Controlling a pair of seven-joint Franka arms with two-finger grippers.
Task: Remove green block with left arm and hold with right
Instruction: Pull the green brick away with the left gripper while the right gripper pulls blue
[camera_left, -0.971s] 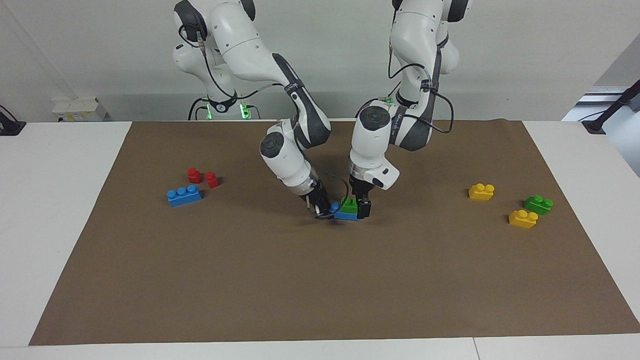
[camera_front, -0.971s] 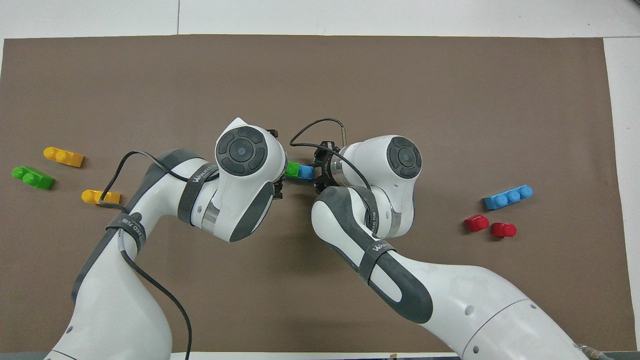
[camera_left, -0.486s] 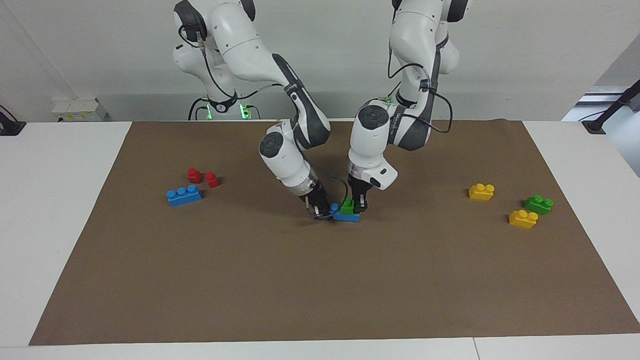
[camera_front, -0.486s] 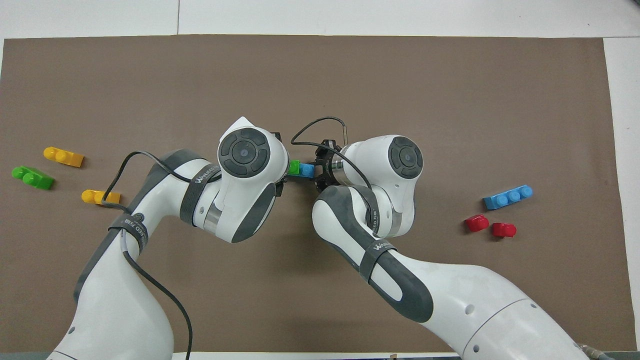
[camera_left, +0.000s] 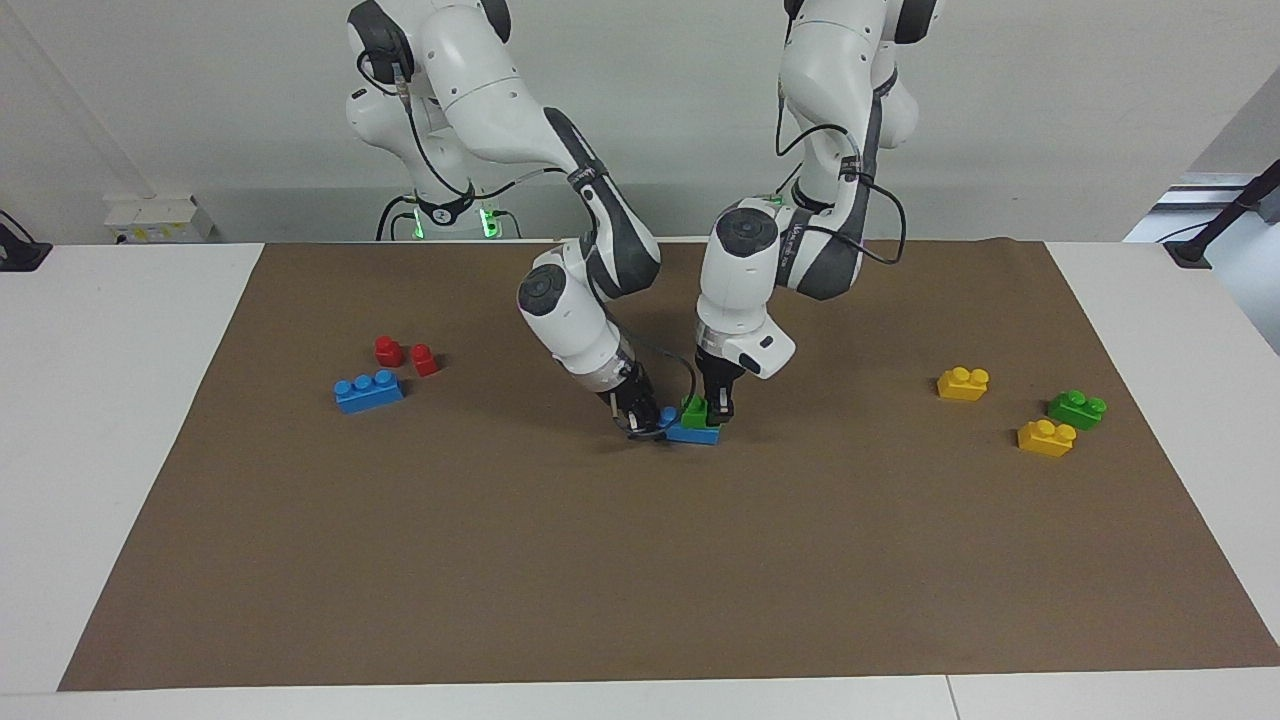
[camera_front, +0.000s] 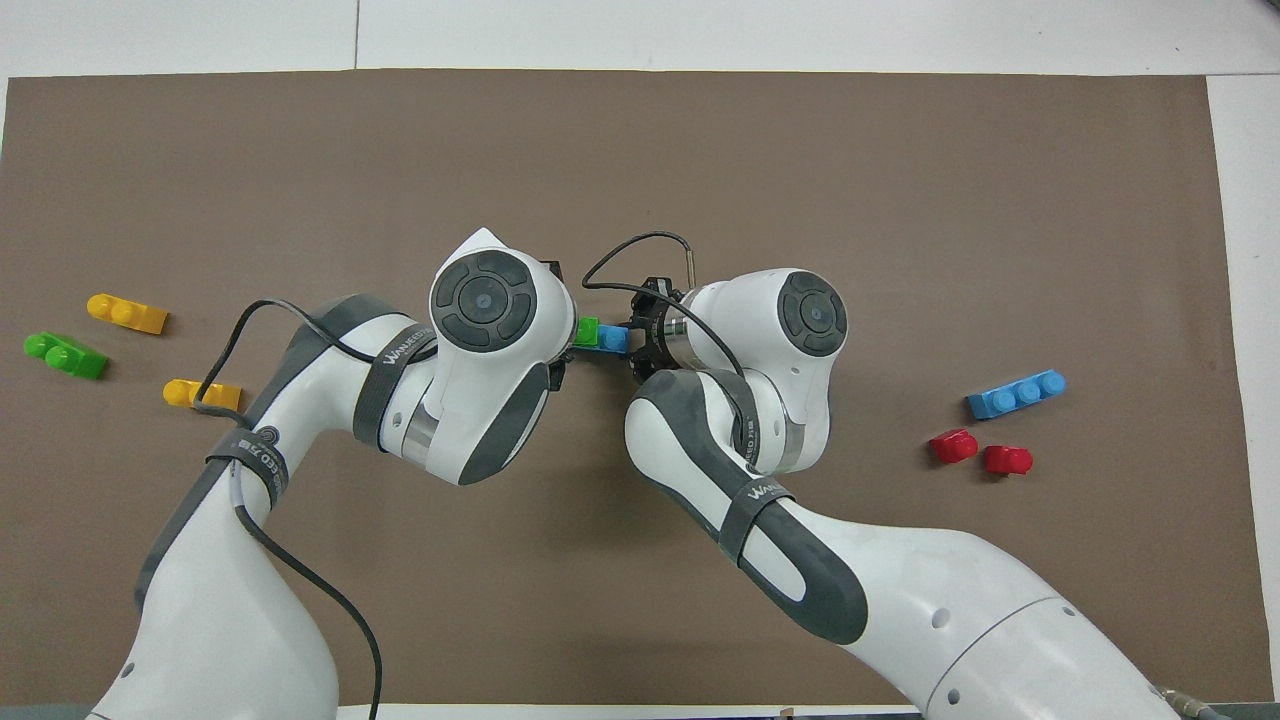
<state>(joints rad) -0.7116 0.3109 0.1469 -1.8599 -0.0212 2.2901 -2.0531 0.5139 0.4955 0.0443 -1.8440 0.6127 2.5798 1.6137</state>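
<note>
At the middle of the brown mat (camera_left: 640, 560), the green block (camera_left: 695, 411) sits on a blue brick (camera_left: 693, 433). The left gripper (camera_left: 716, 409) comes down from 12 o'clock and grasps the green block between its fingers. The right gripper (camera_left: 640, 415) reaches in from 10 o'clock and clenches the blue brick's end. Toward the left arm's end of the table lie 2 yellow bricks (camera_left: 963, 383) and another green brick (camera_left: 1076, 408).
</note>
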